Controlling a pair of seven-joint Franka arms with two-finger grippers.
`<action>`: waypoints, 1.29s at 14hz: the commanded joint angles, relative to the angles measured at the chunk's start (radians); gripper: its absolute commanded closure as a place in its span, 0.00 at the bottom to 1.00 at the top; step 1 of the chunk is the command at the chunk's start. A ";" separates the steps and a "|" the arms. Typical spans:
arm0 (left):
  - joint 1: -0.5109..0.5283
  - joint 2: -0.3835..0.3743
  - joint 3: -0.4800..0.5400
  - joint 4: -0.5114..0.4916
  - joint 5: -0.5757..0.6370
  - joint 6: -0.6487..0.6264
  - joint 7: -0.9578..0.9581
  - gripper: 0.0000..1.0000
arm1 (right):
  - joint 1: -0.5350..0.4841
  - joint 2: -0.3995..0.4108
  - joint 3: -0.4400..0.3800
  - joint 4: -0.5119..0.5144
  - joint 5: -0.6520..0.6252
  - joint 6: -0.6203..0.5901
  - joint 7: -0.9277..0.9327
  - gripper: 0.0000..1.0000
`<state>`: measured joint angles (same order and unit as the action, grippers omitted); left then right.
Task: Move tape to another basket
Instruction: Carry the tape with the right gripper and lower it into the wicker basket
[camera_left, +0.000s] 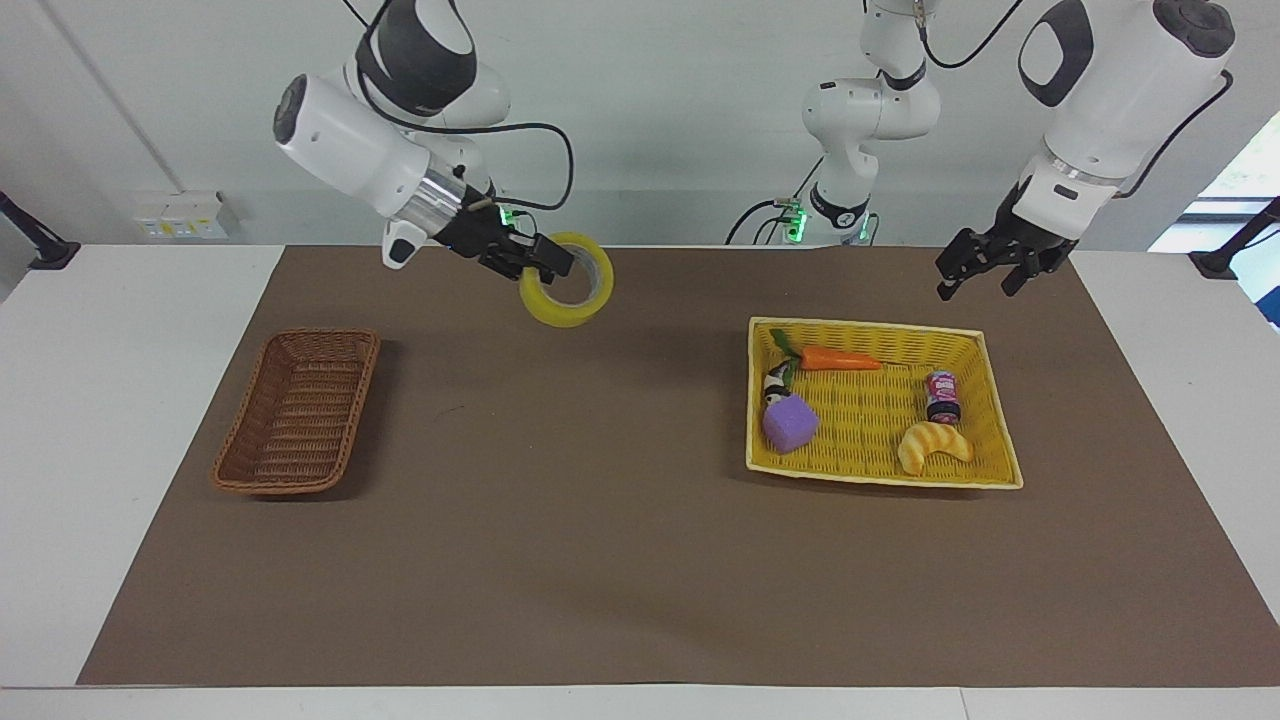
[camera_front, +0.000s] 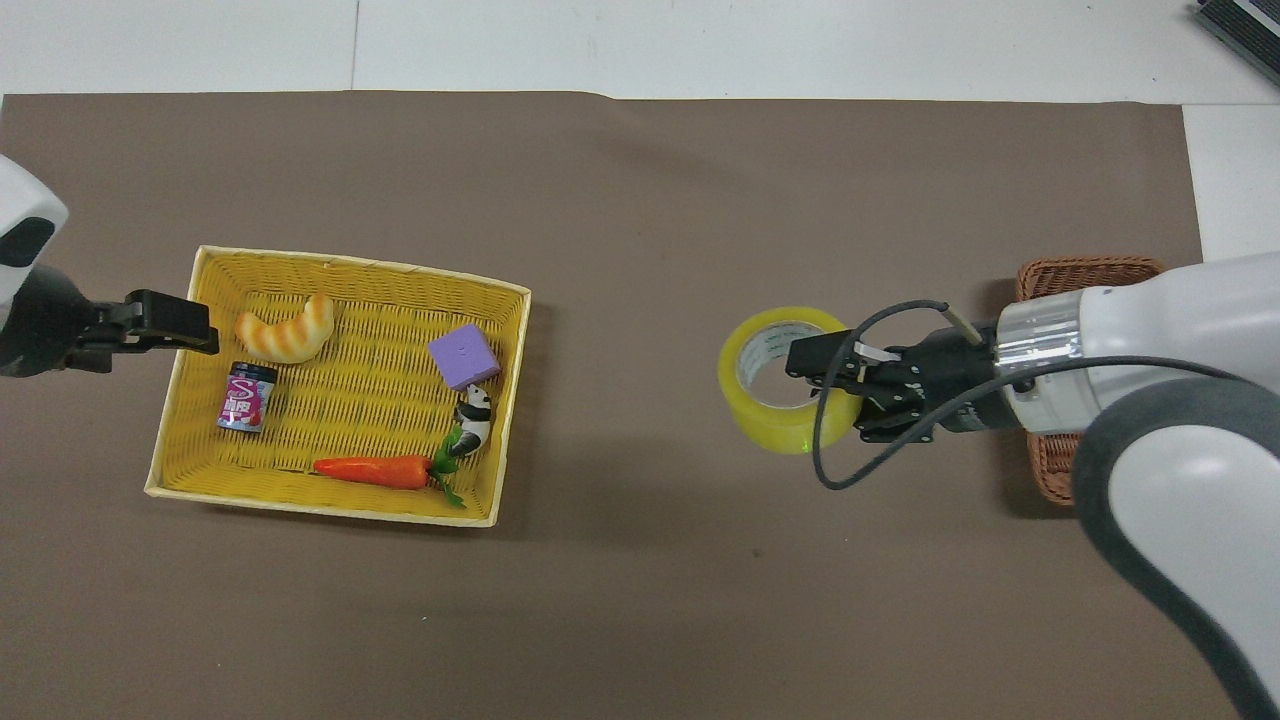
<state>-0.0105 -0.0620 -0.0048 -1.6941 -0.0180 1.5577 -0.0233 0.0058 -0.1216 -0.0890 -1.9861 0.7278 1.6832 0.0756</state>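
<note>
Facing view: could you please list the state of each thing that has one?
Translucent yellow tape roll: held in the air over the brown mat.
Right gripper: shut on the tape.
Left gripper: open, holding nothing.
Dark-brown woven wicker basket: nothing in it.
Bright yellow woven basket: holding toys.

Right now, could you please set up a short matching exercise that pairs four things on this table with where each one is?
Things:
1. tape
2. croissant
3. carrot
4. brown basket

Places:
A. at the right arm's end of the table
B. in the yellow basket, at its side nearest the robots
C. held in the right pincer, above the mat
D. beside the small jar

Pairs: 1-C, 2-D, 3-B, 4-A
</note>
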 joint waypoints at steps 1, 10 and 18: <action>0.012 0.082 -0.015 0.170 0.039 -0.160 0.014 0.00 | -0.120 -0.012 0.011 0.010 -0.129 -0.072 -0.168 1.00; 0.017 0.080 -0.015 0.149 0.024 -0.091 0.003 0.00 | -0.358 0.086 0.009 0.009 -0.470 0.060 -0.569 1.00; 0.020 0.059 -0.015 0.148 -0.020 -0.036 0.016 0.00 | -0.356 0.284 0.012 0.007 -0.581 0.352 -0.798 1.00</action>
<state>-0.0052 0.0000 -0.0148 -1.5486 -0.0379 1.4960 -0.0207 -0.3338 0.1729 -0.0819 -1.9914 0.1656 2.0370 -0.6826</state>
